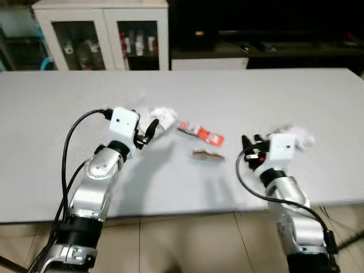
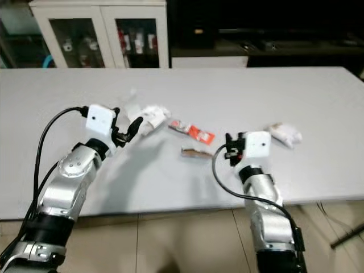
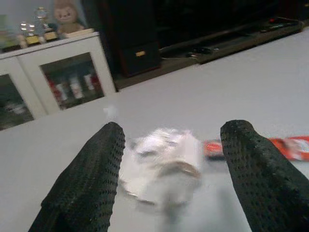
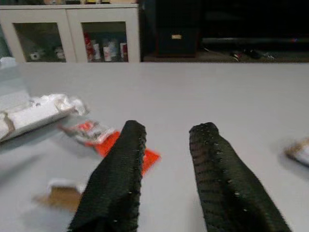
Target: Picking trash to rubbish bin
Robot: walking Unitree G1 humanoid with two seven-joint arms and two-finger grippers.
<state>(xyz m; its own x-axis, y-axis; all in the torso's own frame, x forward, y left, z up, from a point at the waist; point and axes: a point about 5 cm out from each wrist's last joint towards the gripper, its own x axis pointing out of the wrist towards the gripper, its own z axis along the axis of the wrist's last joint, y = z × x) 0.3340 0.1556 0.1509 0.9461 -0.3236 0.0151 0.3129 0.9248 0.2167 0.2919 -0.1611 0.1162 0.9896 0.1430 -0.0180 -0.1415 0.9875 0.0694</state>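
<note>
Head camera: on the wide grey table (image 1: 51,102), the left gripper (image 1: 149,128) sits left of centre, fingers spread, just short of a crumpled white paper wad (image 1: 162,118). Right of it lie a red-and-white flat wrapper (image 1: 200,133) and a small brown cardboard scrap (image 1: 207,155). The right gripper (image 2: 229,149) hovers lower right, apart from another white crumpled wad (image 2: 285,133).

Left wrist: black fingers (image 3: 87,183) stand wide, released, the paper wad between them ahead.

Right wrist: fingers (image 4: 116,179) parted, empty, wrapper beyond.
</note>
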